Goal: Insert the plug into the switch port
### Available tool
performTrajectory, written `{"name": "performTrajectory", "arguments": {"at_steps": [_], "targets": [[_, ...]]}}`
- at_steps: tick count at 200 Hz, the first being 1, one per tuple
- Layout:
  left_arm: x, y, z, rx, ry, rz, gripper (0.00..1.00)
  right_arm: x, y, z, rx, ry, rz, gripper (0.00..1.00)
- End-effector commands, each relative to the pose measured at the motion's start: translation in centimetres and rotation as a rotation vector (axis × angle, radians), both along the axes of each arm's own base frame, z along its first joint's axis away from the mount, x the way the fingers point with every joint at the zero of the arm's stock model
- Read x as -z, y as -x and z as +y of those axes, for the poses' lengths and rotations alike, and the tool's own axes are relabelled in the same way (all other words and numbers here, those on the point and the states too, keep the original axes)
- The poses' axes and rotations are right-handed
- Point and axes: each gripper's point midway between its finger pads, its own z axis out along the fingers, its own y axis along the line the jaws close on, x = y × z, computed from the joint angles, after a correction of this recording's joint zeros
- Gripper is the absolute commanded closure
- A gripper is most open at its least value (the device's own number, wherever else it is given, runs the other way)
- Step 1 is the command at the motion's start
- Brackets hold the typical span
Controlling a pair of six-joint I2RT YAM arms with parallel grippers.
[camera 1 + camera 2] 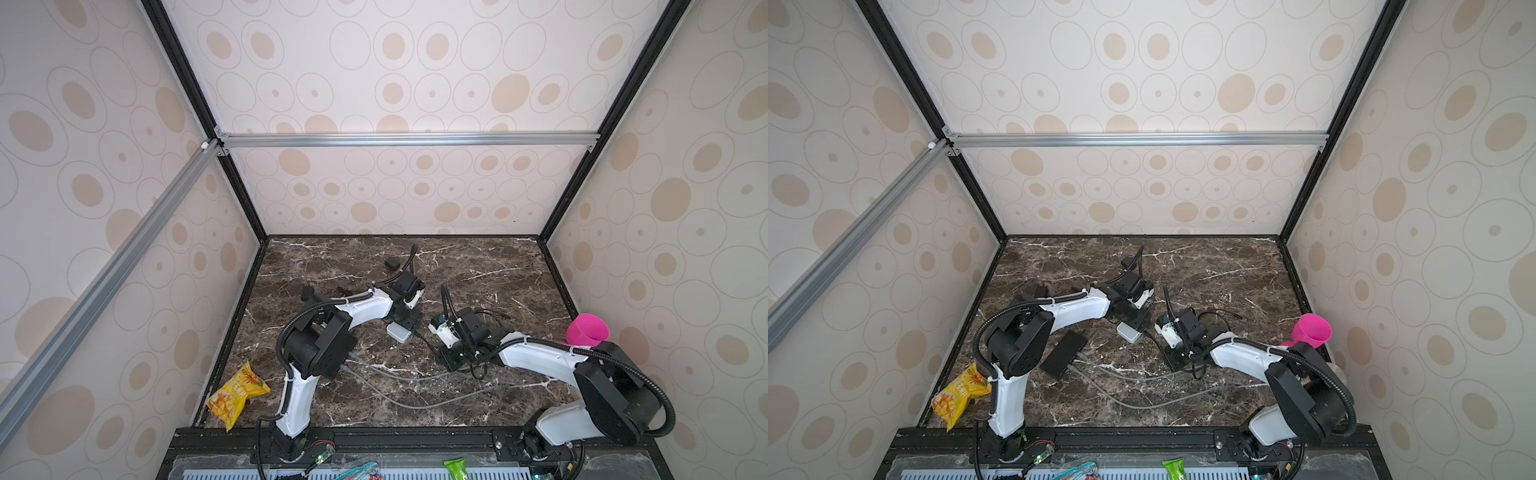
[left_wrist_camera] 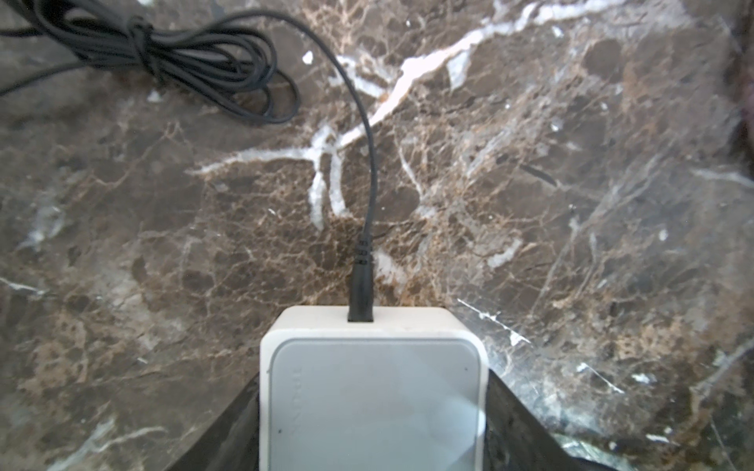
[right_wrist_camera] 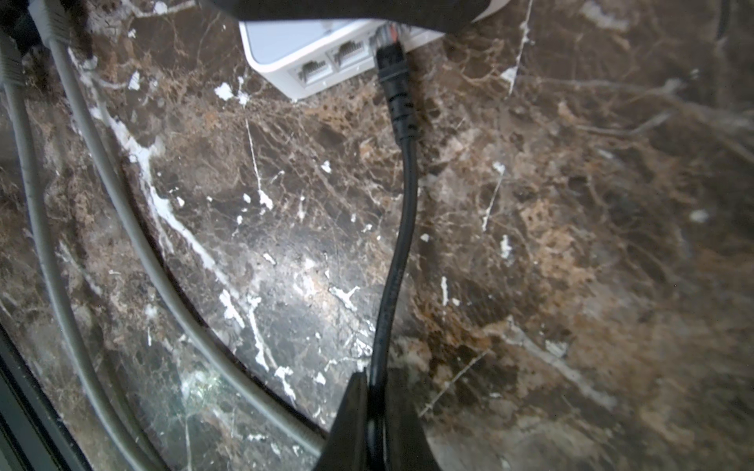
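Right end effector (image 3: 377,381) sits at the near edge of its wrist view, clenched on the black cable (image 3: 402,228). That cable climbs out from between the fingers and runs over the table (image 3: 571,244) to the plug (image 3: 393,77). And the plug's nose is right at the switch (image 3: 293,45), meeting the port beside two open ports (image 3: 312,72). The clear tip with its coloured wires is at the port mouth. A dark shape overhead hides how deep it sits, so I cannot tell whether it is fully home. Across on the other arm, the left end effector (image 2: 373,377) is grasping the switch, with black fingers (image 2: 232,440) pressed to both its sides and the grey top panel facing up. A thin power lead (image 2: 361,293) is plugged into the face pointing away from those fingers and curls off to a tied cord bundle (image 2: 163,53). Two grey cables (image 3: 122,228) sweep across the table beside the right end effector. In both top views the two end effectors meet mid-table, with the switch between them. A flat black box (image 1: 1064,353) lies by the left arm. A yellow snack bag (image 1: 237,395) sits at the front left edge and a pink cup (image 1: 587,330) at the right edge. A small black block (image 1: 392,263) lies further back.
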Motion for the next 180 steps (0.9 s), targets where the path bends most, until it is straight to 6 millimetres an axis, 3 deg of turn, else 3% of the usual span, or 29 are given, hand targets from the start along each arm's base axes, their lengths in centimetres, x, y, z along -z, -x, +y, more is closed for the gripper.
{"name": "performTrajectory", "arguments": {"at_steps": [1, 76, 82, 95, 110, 136, 157, 180], "targets": [[0.1, -0.8, 1.5, 0.000, -0.077, -0.017, 0.29, 0.3, 0.2, -0.2, 0.000, 0.011, 0.007, 0.89], [0.5, -1.4, 3.3, -0.020, -0.136, -0.025, 0.29, 0.2, -0.2, -0.4, 0.020, 0.027, -0.001, 0.89], [0.6, -1.4, 3.3, -0.023, -0.134, -0.024, 0.29, 0.2, -0.4, -0.4, 0.022, 0.031, -0.005, 0.87], [0.5, -1.6, 3.1, -0.034, -0.114, -0.024, 0.29, -0.5, -1.0, -0.3, 0.036, 0.040, -0.020, 0.72], [0.4, -1.9, 3.0, -0.051, -0.103, -0.024, 0.29, -2.1, -2.1, -0.1, 0.056, 0.030, -0.058, 0.64], [0.5, -2.8, 3.0, -0.093, -0.096, -0.024, 0.29, -6.1, -4.1, -0.4, 0.128, 0.007, -0.168, 0.62], [0.6, -3.8, 3.6, -0.150, -0.083, -0.019, 0.28, -9.1, -5.2, -2.4, 0.244, 0.019, -0.273, 0.62], [0.6, -4.7, 3.7, -0.191, -0.027, -0.014, 0.27, -11.7, -5.5, -6.4, 0.427, 0.058, -0.379, 0.65]]}}
